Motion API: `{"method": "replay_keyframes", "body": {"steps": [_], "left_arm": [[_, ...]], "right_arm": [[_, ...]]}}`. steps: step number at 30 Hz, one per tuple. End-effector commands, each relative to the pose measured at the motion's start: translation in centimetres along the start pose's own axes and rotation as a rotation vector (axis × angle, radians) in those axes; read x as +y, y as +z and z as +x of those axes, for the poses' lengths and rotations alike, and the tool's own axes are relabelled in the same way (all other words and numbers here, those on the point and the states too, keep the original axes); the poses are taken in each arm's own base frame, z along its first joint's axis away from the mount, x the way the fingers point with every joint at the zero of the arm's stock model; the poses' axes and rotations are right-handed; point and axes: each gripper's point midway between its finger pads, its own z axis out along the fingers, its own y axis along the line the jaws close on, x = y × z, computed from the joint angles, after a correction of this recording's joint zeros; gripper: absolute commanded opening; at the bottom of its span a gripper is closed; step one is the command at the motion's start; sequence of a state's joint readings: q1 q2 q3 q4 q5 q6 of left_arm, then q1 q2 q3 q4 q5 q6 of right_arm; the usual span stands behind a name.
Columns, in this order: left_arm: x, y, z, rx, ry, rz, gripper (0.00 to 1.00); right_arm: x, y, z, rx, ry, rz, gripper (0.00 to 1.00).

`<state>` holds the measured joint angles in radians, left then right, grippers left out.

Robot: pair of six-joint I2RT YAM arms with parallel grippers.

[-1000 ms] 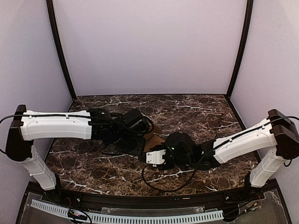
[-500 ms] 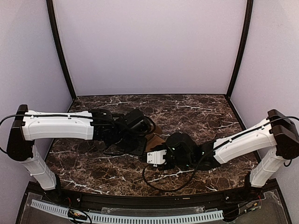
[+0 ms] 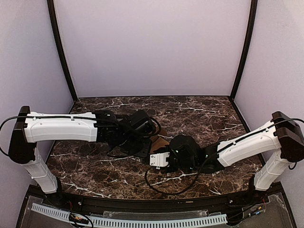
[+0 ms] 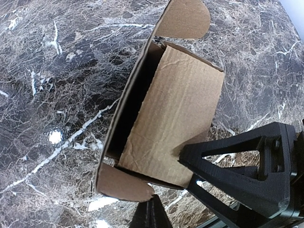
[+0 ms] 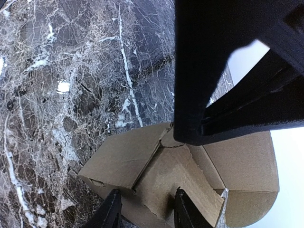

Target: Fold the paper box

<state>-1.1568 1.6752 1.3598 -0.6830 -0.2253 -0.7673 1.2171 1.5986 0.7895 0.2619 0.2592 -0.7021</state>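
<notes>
The left gripper (image 4: pixel 149 216) is closed, its fingers pressed together into one dark tip at the bottom edge of the left wrist view. That tip sits right at the rounded near flap of the box (image 4: pixel 175 114), but whether any card is pinched cannot be told. The right gripper (image 5: pixel 147 209) stands partway open, its two fingers (image 5: pixel 113 209) astride a folded part of the box with card filling the gap between them, so it appears to grip the box there. The box lies about the middle of the table (image 3: pixel 204 114), between the two wrists. It is plain brown corrugated card with one long panel folded up, a dark hollow beside it and a rounded flap at each end. From above only a brown sliver of it shows, since both black wrists cover the rest and hide the fingertips. In the left wrist view a black open-framed finger of the right gripper overlaps the panel's near corner. In the right wrist view the left gripper is a large black mass across the top, cutting off the box's upper side, and the lower edge of the picture crops the right fingers. The table is dark brown marble with white veins. Pale lilac walls (image 3: pixel 152 47) with black corner posts (image 3: pixel 61 52) enclose it. A black cable (image 3: pixel 161 187) loops on the surface under the right wrist.
</notes>
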Motion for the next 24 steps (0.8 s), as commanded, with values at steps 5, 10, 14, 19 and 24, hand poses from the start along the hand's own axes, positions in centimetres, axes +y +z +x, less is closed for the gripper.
{"method": "replay_keyframes", "body": {"steps": [5, 10, 14, 19, 24], "left_arm": [[-0.3, 0.1, 1.3, 0.049, 0.058, -0.009, 0.01], [-0.1, -1.6, 0.1, -0.001, 0.059, -0.001, 0.01], [-0.3, -1.0, 0.7, 0.025, 0.058, 0.01, 0.01], [-0.9, -0.5, 0.8, 0.031, 0.052, 0.036, 0.01], [-0.1, -0.9, 0.0, 0.0, 0.052, 0.018, 0.01]], "right_arm": [[-3.0, -0.7, -2.2, -0.095, 0.082, 0.101, 0.37], [-3.2, -0.7, -2.3, -0.096, 0.083, 0.104, 0.37], [-3.2, -0.7, -2.2, -0.093, 0.083, 0.105, 0.37], [-2.9, -0.6, -2.1, -0.091, 0.077, 0.097, 0.37], [-2.9, -0.7, -2.1, -0.094, 0.065, 0.097, 0.37]]}}
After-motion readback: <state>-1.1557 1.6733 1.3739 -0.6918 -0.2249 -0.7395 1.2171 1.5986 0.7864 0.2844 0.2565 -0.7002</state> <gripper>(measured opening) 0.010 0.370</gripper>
